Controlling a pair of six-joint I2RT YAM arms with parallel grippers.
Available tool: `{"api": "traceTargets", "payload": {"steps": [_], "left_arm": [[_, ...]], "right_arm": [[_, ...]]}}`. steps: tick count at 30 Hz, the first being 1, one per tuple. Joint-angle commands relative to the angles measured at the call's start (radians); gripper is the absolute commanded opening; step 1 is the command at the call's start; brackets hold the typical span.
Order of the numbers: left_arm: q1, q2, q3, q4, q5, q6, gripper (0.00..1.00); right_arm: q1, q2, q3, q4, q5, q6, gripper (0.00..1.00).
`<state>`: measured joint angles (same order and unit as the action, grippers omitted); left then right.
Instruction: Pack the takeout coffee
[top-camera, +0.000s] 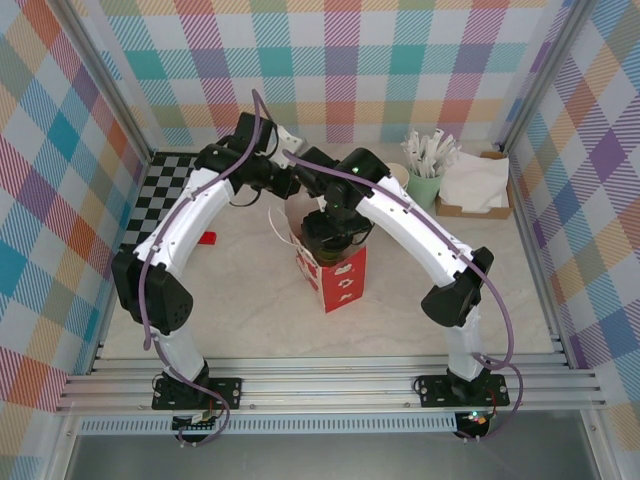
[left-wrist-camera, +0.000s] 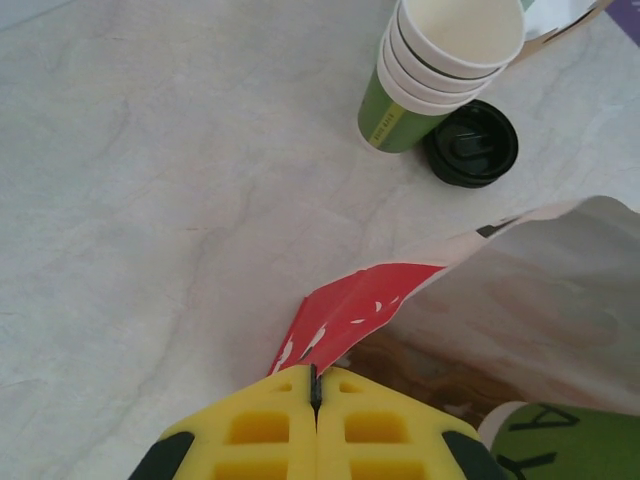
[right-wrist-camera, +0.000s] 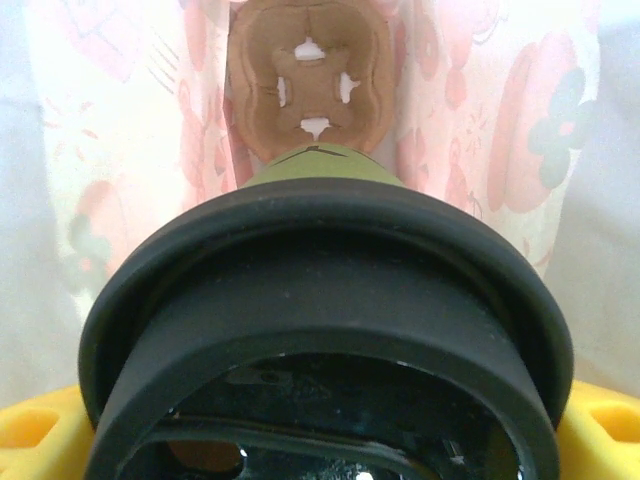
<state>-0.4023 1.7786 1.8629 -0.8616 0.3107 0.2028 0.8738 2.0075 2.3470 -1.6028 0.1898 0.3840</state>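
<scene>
Takeout coffee (right-wrist-camera: 320, 300), a small dark-green paper cup closed with a round black plastic lid, is seen upright in the open mouth of a red paper bag with white markings (top-camera: 342, 280). The bag stands at the middle of the pale marbled tabletop (top-camera: 240, 310). In the right wrist view the cup is flanked by the yellow right fingers (right-wrist-camera: 30, 440), one at each side of the lid, and it is clamped between them. The thin, pink-tinted walls of the bag are visible around the cup. Below it a brown cardboard insert (right-wrist-camera: 308, 85) with small cut-outs is seen at the bottom of the bag. Whether the cup's base touches that insert cannot be told.

The yellow left fingers (left-wrist-camera: 260, 430) are pressed together on the red rim of the bag, at a folded corner. In the same view part of the green cup wall is seen at lower right, within the bag's mouth.

Beyond the bag, a stack of lidless green paper cups with white insides (left-wrist-camera: 440, 70) stands on the tabletop. A stack of black plastic lids (left-wrist-camera: 470, 145) lies just beside its foot. At the far right of the tabletop, a pale-green cup of white-wrapped sticks (top-camera: 425, 170) is set next to a brown cardboard tray of white napkins (top-camera: 478, 188). A black-and-white chequered mat (top-camera: 170, 185) lies in the far left corner.
</scene>
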Motion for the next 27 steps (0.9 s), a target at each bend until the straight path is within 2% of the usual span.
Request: {"api": "traceTargets", "payload": {"steps": [1, 7, 13, 18, 22, 27], "left_arm": [[0.013, -0.036, -0.003, -0.015, 0.047, -0.068, 0.00], [0.011, -0.065, -0.052, -0.003, 0.048, -0.105, 0.00], [0.011, -0.038, -0.041, -0.019, 0.027, -0.120, 0.00], [0.011, -0.027, -0.029, -0.019, 0.035, -0.100, 0.00], [0.010, -0.024, -0.008, -0.030, 0.079, -0.076, 0.00], [-0.001, -0.027, -0.001, -0.036, 0.041, -0.058, 0.00]], "right_arm": [[-0.008, 0.014, 0.016, -0.065, -0.014, -0.053, 0.41], [-0.030, 0.004, 0.010, -0.068, -0.050, -0.084, 0.41], [-0.030, -0.001, -0.046, -0.083, -0.031, -0.146, 0.40], [-0.034, -0.006, -0.067, -0.113, 0.011, -0.149, 0.40], [-0.036, -0.012, -0.088, -0.118, -0.009, -0.164, 0.41], [-0.038, -0.007, -0.098, -0.137, -0.008, -0.178, 0.41]]}}
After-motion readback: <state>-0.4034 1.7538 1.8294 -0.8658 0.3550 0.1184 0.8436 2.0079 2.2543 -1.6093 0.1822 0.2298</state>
